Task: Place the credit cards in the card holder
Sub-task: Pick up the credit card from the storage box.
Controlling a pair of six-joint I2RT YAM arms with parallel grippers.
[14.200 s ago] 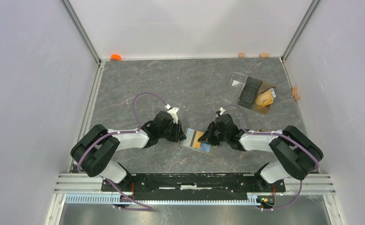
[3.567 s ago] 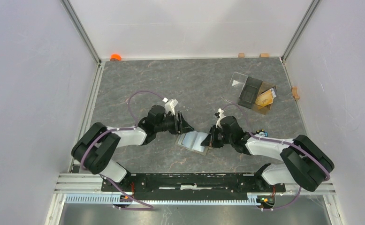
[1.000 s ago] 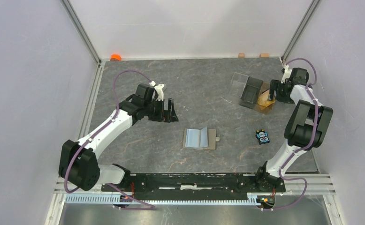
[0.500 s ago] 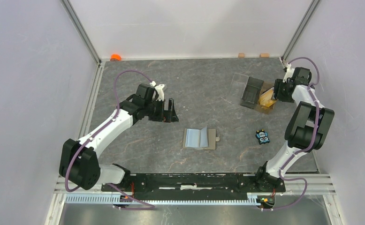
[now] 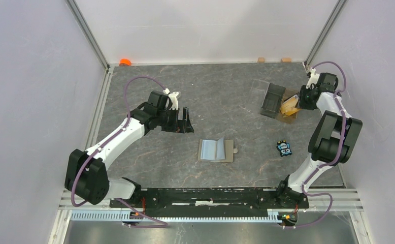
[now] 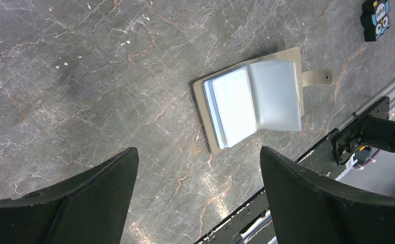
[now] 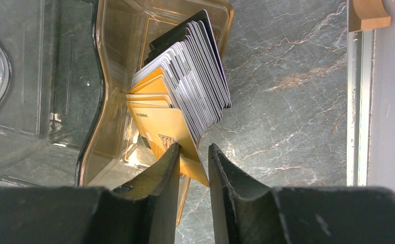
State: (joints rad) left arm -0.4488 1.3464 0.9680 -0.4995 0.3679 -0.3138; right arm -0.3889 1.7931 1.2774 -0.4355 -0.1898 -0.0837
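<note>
The right claw (image 7: pixel 194 148) has its jaws a little apart around the lower corner of the front credit card (image 7: pixel 160 124), which leans in the clear box (image 7: pixel 91 101). The card holder (image 5: pixel 216 150) lies open mid-worktop, nearer the left claw (image 5: pixel 185 121), whose jaws are spread wide.

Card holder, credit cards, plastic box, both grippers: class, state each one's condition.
Card holder, lying open, flat.
Credit cards, standing stacked in box.
Plastic box, open-topped.
Left gripper, jaws wide open, empty.
Right gripper, jaws close around front gold card; grip unclear.
</note>
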